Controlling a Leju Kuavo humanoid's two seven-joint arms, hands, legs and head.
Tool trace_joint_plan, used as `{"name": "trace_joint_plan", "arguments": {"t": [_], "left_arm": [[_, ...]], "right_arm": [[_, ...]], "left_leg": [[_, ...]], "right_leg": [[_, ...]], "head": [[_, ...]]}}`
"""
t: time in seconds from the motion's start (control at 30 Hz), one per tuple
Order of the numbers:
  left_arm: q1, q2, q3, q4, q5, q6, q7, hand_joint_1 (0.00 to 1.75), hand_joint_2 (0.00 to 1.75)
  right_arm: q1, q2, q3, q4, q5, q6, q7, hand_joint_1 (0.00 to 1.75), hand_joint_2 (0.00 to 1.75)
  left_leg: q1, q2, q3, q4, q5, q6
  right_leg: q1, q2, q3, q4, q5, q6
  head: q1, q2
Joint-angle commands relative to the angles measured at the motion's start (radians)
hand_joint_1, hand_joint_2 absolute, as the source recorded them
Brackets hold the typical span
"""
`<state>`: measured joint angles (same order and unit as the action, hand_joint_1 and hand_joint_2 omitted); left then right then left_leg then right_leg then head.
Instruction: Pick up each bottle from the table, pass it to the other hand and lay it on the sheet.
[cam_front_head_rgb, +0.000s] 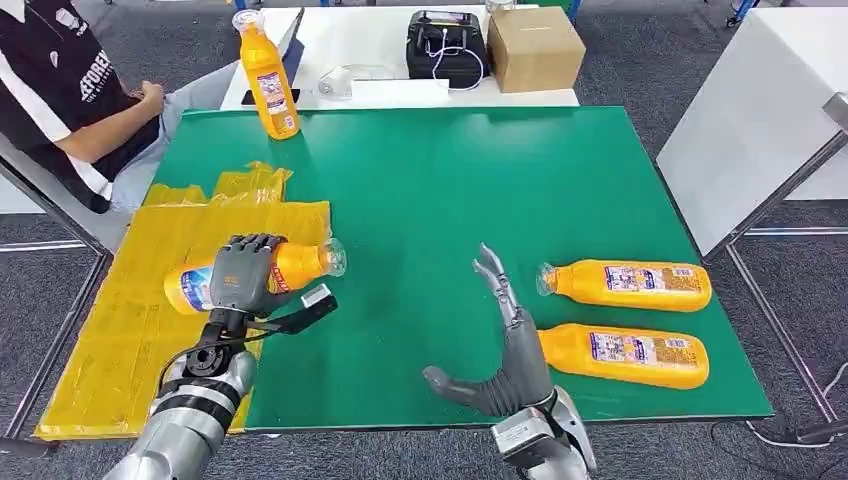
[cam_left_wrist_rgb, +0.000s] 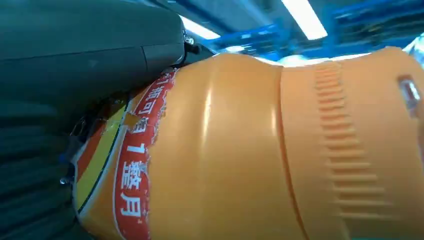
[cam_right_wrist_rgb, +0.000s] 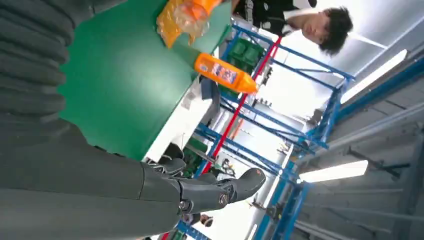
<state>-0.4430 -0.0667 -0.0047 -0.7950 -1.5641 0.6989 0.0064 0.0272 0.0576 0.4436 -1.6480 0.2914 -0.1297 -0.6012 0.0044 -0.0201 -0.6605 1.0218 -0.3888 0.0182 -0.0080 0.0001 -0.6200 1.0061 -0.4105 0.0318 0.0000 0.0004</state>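
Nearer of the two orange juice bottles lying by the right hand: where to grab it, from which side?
Grip the nearer orange plastic bottle across its labelled mid-body, coming from above. It lies flat, cap toward the open right hand. The second orange bottle lies close behind, so fingers likely fit better spanning front to back than sliding in sideways.

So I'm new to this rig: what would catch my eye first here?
The left hand grips an orange bottle lying sideways over the yellow sheet at the green table's left edge. The right hand is open, beside two more bottles lying flat. Another stands upright at the far edge.
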Motion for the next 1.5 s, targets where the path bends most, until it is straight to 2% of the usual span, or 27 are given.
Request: {"name": "trace_joint_plan", "arguments": {"t": [0.03, 0.2, 0.3, 0.33, 0.37, 0.43, 0.5, 0.53, 0.6, 0.73, 0.97, 1.0, 1.03, 1.07, 1.2, 1.23, 1.27, 1.47, 1.5], "left_arm": [[-0.257, 0.159, -0.636, 0.392, -0.002, -0.001, 0.282, 1.75, 1.75], [-0.274, 0.151, -0.610, 0.430, -0.007, -0.001, 0.278, 1.75, 1.75], [-0.264, 0.163, -0.656, 0.398, -0.007, -0.001, 0.335, 1.75, 1.75], [-0.256, 0.167, -0.667, 0.380, -0.007, -0.001, 0.348, 1.15, 1.75], [-0.254, 0.168, -0.674, 0.378, -0.007, -0.001, 0.353, 0.00, 1.75], [-0.262, 0.149, -0.651, 0.428, -0.006, -0.001, 0.339, 0.00, 1.75], [-0.278, 0.130, -0.621, 0.494, -0.007, -0.001, 0.318, 0.00, 1.75], [-0.284, 0.123, -0.614, 0.518, -0.007, -0.007, 0.308, 0.00, 1.75], [-0.287, 0.112, -0.589, 0.542, 0.008, -0.040, 0.294, 0.00, 1.75], [-0.287, 0.111, -0.586, 0.544, 0.009, -0.045, 0.294, 0.00, 1.75], [-0.287, 0.111, -0.586, 0.544, 0.009, -0.045, 0.294, 0.00, 1.75], [-0.287, 0.111, -0.586, 0.544, 0.009, -0.045, 0.294, 0.00, 1.75], [-0.287, 0.111, -0.586, 0.544, 0.009, -0.045, 0.294, 0.00, 1.75], [-0.287, 0.111, -0.586, 0.544, 0.009, -0.045, 0.294, 0.00, 1.75], [-0.287, 0.111, -0.586, 0.544, 0.009, -0.045, 0.294, 0.00, 1.75], [-0.287, 0.111, -0.586, 0.544, 0.009, -0.045, 0.294, 0.00, 1.75], [-0.287, 0.111, -0.586, 0.544, 0.009, -0.045, 0.294, 0.00, 1.75], [-0.290, 0.100, -0.473, 0.556, 0.075, -0.224, 0.293, 0.00, 1.75], [-0.288, 0.099, -0.456, 0.555, 0.089, -0.244, 0.281, 0.00, 1.75]], "right_arm": [[-0.047, -0.074, 0.003, 0.023, 0.009, -0.003, -0.032, 0.00, 1.75], [-0.046, -0.079, 0.014, 0.031, 0.017, 0.003, -0.038, 0.00, 1.75], [-0.047, -0.079, 0.024, 0.040, 0.025, 0.005, -0.038, 0.00, 1.75], [-0.048, -0.078, 0.028, 0.044, 0.029, 0.005, -0.037, 0.00, 1.75], [-0.048, -0.077, 0.031, 0.046, 0.030, 0.005, -0.037, 0.00, 1.75], [-0.052, -0.075, 0.037, 0.056, 0.036, 0.005, -0.033, 0.00, 1.75], [-0.055, -0.073, 0.038, 0.061, 0.044, 0.001, -0.031, 0.00, 1.75], [-0.056, -0.076, 0.042, 0.063, 0.041, 0.005, -0.027, 0.00, 1.75], [-0.057, -0.073, 0.038, 0.067, 0.048, 0.003, -0.023, 0.00, 1.75], [-0.057, -0.073, 0.038, 0.068, 0.048, 0.003, -0.022, 0.00, 1.75], [-0.057, -0.073, 0.038, 0.068, 0.048, 0.003, -0.022, 0.00, 1.75], [-0.057, -0.073, 0.038, 0.068, 0.048, 0.003, -0.022, 0.00, 1.75], [-0.057, -0.073, 0.038, 0.068, 0.048, 0.003, -0.022, 0.00, 1.75], [-0.057, -0.073, 0.038, 0.068, 0.048, 0.003, -0.022, 0.00, 1.75], [-0.057, -0.073, 0.038, 0.068, 0.048, 0.003, -0.022, 0.00, 1.75], [-0.057, -0.073, 0.038, 0.068, 0.048, 0.003, -0.022, 0.00, 1.75], [-0.057, -0.073, 0.038, 0.068, 0.048, 0.003, -0.022, 0.00, 1.75], [-0.067, -0.055, 0.039, 0.080, 0.075, 0.006, 0.001, 0.00, 1.75], [-0.067, -0.053, 0.039, 0.081, 0.077, 0.006, 0.003, 0.00, 1.75]], "left_leg": [[0.002, -0.004, 0.004, 0.000, 0.000, -0.001], [0.002, 0.002, 0.003, 0.000, -0.001, -0.001], [0.001, 0.004, 0.004, 0.000, -0.002, -0.001], [0.001, 0.002, 0.002, 0.000, -0.001, -0.001], [0.001, 0.003, 0.005, 0.000, -0.002, -0.001], [0.001, 0.002, 0.002, 0.000, -0.001, -0.001], [0.002, 0.003, 0.007, -0.001, -0.003, -0.002], [0.001, 0.001, 0.003, 0.000, -0.001, -0.001], [0.001, 0.001, 0.003, 0.000, -0.001, -0.001], [0.002, 0.003, 0.006, 0.000, -0.002, -0.001], [0.001, 0.001, 0.002, 0.000, 0.000, -0.001], [0.002, 0.003, 0.008, -0.001, -0.003, -0.002], [0.001, 0.002, 0.002, 0.000, -0.001, -0.001], [0.002, 0.003, 0.005, 0.000, -0.002, -0.001], [0.001, 0.001, 0.001, 0.000, 0.000, -0.001], [0.002, 0.003, 0.006, 0.000, -0.002, -0.001], [0.001, 0.001, 0.002, 0.000, 0.000, -0.001], [0.001, 0.002, 0.002, 0.000, 0.000, -0.001], [0.002, 0.004, 0.007, -0.001, -0.003, -0.002]], "right_leg": [[0.002, -0.006, 0.006, -0.001, -0.002, -0.001], [0.002, 0.001, 0.005, -0.001, -0.001, -0.001], [0.002, 0.002, 0.006, -0.001, -0.001, -0.001], [0.002, 0.001, 0.003, -0.001, -0.001, -0.001], [0.002, 0.002, 0.007, -0.002, -0.002, -0.001], [0.002, 0.001, 0.004, -0.001, -0.001, -0.001], [0.003, 0.001, 0.009, -0.002, -0.002, -0.001], [0.002, 0.000, 0.005, -0.001, -0.001, -0.001], [0.002, 0.000, 0.004, -0.001, -0.001, 0.000], [0.003, 0.001, 0.008, -0.002, -0.002, -0.001], [0.001, 0.001, 0.003, -0.001, -0.001, 0.000], [0.003, 0.001, 0.010, -0.003, -0.002, -0.001], [0.002, 0.001, 0.004, -0.001, -0.001, -0.001], [0.002, 0.001, 0.007, -0.002, -0.002, -0.001], [0.001, 0.001, 0.002, 0.000, 0.000, 0.000], [0.003, 0.001, 0.008, -0.002, -0.001, -0.001], [0.001, 0.001, 0.003, -0.001, 0.000, 0.000], [0.002, 0.001, 0.004, -0.001, 0.000, -0.001], [0.003, 0.002, 0.009, -0.002, -0.002, -0.001]], "head": [[0.000, 0.000], [0.000, 0.000], [0.000, 0.000], [0.000, 0.000], [0.000, 0.000], [0.000, 0.000], [0.000, 0.000], [0.000, 0.000], [0.000, 0.000], [0.000, 0.000], [0.000, 0.000], [0.000, 0.000], [0.000, 0.000], [0.000, 0.000], [0.000, 0.000], [0.000, 0.000], [0.000, 0.000], [0.000, 0.000], [0.000, 0.000]]}}
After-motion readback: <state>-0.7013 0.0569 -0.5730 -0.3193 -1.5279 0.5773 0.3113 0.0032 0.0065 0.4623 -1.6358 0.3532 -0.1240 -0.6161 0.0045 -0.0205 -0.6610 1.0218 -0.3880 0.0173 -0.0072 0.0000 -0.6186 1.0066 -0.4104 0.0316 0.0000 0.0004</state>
